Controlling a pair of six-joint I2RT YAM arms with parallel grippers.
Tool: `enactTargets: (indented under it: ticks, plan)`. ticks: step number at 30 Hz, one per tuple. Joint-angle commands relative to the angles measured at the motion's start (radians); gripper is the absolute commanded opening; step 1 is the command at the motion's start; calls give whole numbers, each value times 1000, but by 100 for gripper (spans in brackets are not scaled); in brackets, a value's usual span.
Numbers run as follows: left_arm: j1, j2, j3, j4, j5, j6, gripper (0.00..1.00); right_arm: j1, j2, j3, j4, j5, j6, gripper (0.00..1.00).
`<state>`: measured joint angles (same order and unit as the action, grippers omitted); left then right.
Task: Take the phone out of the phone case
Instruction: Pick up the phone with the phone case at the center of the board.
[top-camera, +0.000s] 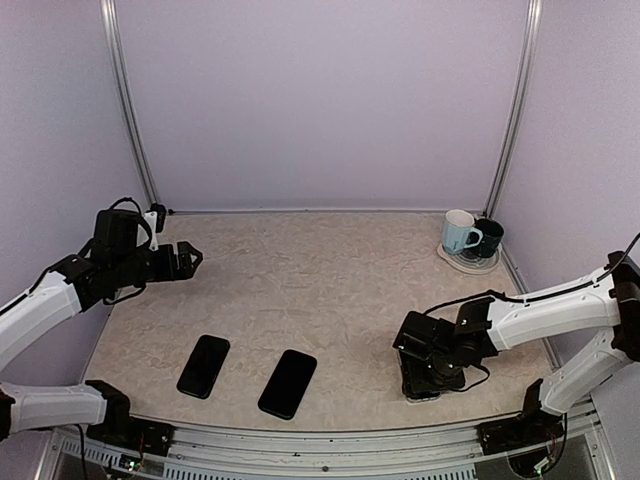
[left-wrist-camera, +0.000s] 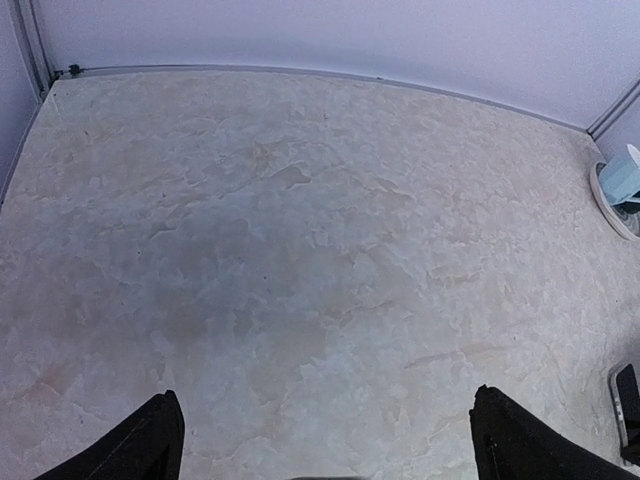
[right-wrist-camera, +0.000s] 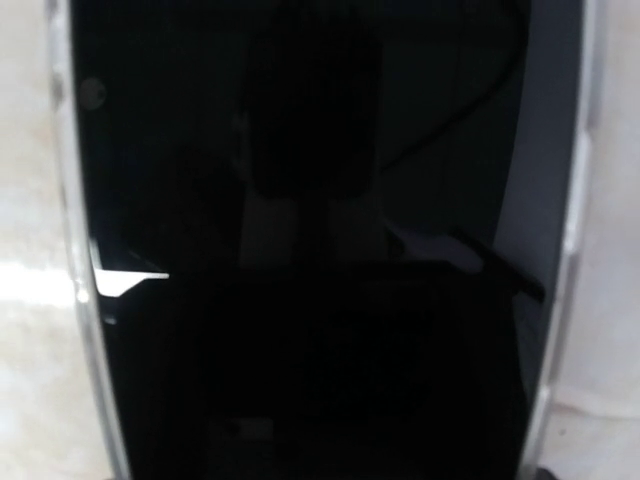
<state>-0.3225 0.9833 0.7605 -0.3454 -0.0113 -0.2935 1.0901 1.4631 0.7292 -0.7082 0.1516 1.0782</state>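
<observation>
The marbled beige table (top-camera: 330, 270) stretches out ahead of both sets of fingers. The left arm (top-camera: 40, 300) is held up over the table's left side, and the right arm (top-camera: 550, 310) reaches in low from the right, its wrist bent down toward the near edge. The left gripper (top-camera: 192, 260) points across the table with its fingers (left-wrist-camera: 150, 445) spread wide. Only bare tabletop shows between them, and they touch nothing. The right gripper (top-camera: 432, 378) points straight down at the phone (right-wrist-camera: 320, 250). The phone lies flat on the table directly beneath that gripper, screen up. In the right wrist view its glossy black face fills almost the whole frame, with a pale rim along both long sides. That rim may be the phone case, but this cannot be made out for sure. The right fingers themselves are hidden, so I cannot tell whether they stand apart or are pressed on the phone's edges. Two flat black phone-shaped slabs, one (top-camera: 204, 366) and the other (top-camera: 288, 384), lie side by side on the table. They are well to the left of the right fingers and nearer the table's front edge than the left fingers. Far beyond the right fingers, in the back right corner, a light blue mug (top-camera: 459, 233) and a dark mug (top-camera: 490, 236) stand touching on a round coaster (top-camera: 468, 264).
</observation>
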Motion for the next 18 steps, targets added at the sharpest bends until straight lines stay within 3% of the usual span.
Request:
enactTargets:
  ticks: [1, 6, 10, 18]
  plan:
    - [-26, -1, 2, 25, 77, -42, 99, -6, -16, -76, 125, 82, -103, 50]
    - [-59, 18, -5, 38, 219, -130, 98, -6, -41, -57, 326, 73, -287, 43]
    - [-112, 52, -20, 101, 337, -235, 95, -6, -20, -31, 386, 82, -370, 41]
    - [-317, 202, 3, 216, 291, -407, 88, -10, -53, 15, 485, 119, -542, 38]
